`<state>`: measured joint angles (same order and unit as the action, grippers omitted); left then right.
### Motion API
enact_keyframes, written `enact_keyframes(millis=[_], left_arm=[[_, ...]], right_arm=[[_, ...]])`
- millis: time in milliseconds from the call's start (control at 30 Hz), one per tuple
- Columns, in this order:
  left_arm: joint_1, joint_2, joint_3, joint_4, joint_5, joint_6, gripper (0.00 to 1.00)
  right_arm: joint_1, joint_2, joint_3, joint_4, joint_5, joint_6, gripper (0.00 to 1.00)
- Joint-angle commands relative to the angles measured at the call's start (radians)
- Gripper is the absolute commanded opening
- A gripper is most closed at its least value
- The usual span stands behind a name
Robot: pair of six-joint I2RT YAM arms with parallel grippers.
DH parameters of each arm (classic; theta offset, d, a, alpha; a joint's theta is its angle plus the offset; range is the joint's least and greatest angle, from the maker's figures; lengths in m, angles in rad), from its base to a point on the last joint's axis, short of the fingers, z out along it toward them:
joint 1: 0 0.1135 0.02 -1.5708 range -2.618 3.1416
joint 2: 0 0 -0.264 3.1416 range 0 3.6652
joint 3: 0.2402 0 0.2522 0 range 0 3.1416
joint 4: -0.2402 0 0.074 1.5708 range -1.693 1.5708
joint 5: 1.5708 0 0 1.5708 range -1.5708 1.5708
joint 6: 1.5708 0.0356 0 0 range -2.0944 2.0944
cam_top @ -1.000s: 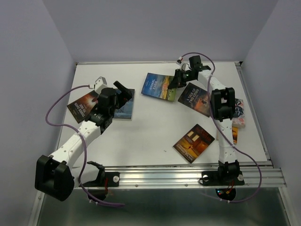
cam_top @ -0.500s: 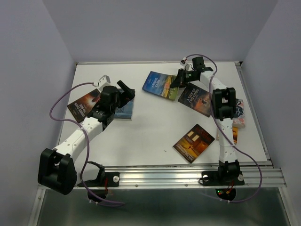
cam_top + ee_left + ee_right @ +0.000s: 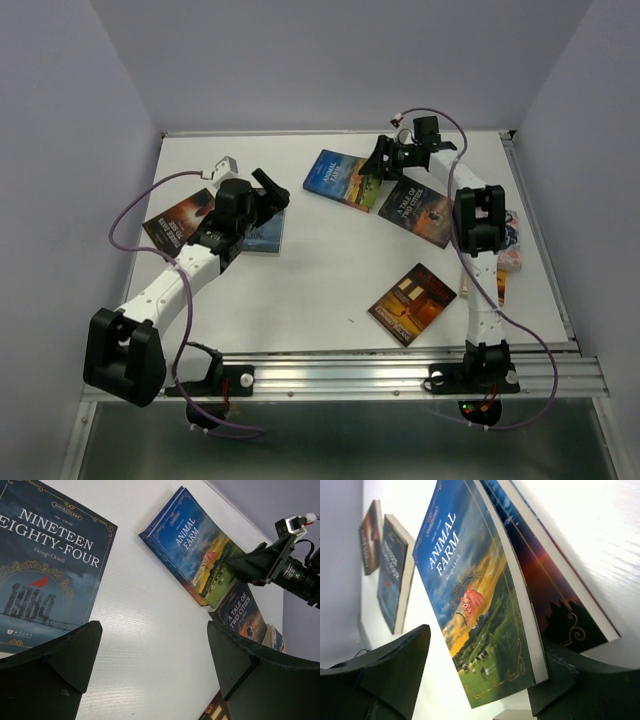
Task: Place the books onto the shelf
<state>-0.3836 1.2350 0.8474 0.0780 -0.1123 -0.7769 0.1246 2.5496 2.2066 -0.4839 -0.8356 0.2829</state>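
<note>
Showing covers: Animal Farm; Nineteen Eighty-Four, George Orwell.

On the top cam I've got a white table, matte, w/ one tiny dark speck toward the near edge. Pale lavender walls box it in: back wall, left wall, right wall. An aluminium rail runs along the near edge, w/ a thinner metal strip down the right side. Below the rail there's a dull grey metal sheet.

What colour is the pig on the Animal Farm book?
Pinkish red; the pig on the Animal Farm book shows best in the right wrist view.
</note>
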Motion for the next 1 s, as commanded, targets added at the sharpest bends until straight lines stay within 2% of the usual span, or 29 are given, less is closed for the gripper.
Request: enact_keyframes(millis=[0,100,233,333,500,767,867,967], left_arm=[[0.009,0.012,0.054,0.034,0.003,0.034,0.99],[0.012,0.041,0.093,0.034,-0.003,0.070,0.99],[0.022,0.168,0.195,0.051,-0.006,0.158,0.99],[0.037,0.300,0.362,0.049,0.041,0.254,0.99],[0.071,0.513,0.579,0.017,0.195,0.332,0.99],[0.078,0.831,0.921,-0.050,0.370,0.447,0.98],[0.077,0.934,1.011,-0.092,0.440,0.473,0.93],[0.077,1.004,1.107,-0.138,0.438,0.490,0.90]], right_arm=[[-0.014,-0.067,-0.065,0.034,0.145,-0.063,0.79],[-0.014,-0.127,-0.122,0.038,0.208,-0.082,0.85],[-0.014,-0.219,-0.241,0.041,0.354,-0.074,0.92],[-0.014,-0.282,-0.313,0.056,0.400,-0.065,0.94],[-0.005,-0.322,-0.406,0.067,0.480,-0.051,0.93],[0.058,-0.341,-0.464,0.094,0.428,-0.047,0.88],[0.067,-0.336,-0.481,0.114,0.446,-0.015,0.85],[0.067,-0.335,-0.513,0.157,0.455,0.042,0.81]])
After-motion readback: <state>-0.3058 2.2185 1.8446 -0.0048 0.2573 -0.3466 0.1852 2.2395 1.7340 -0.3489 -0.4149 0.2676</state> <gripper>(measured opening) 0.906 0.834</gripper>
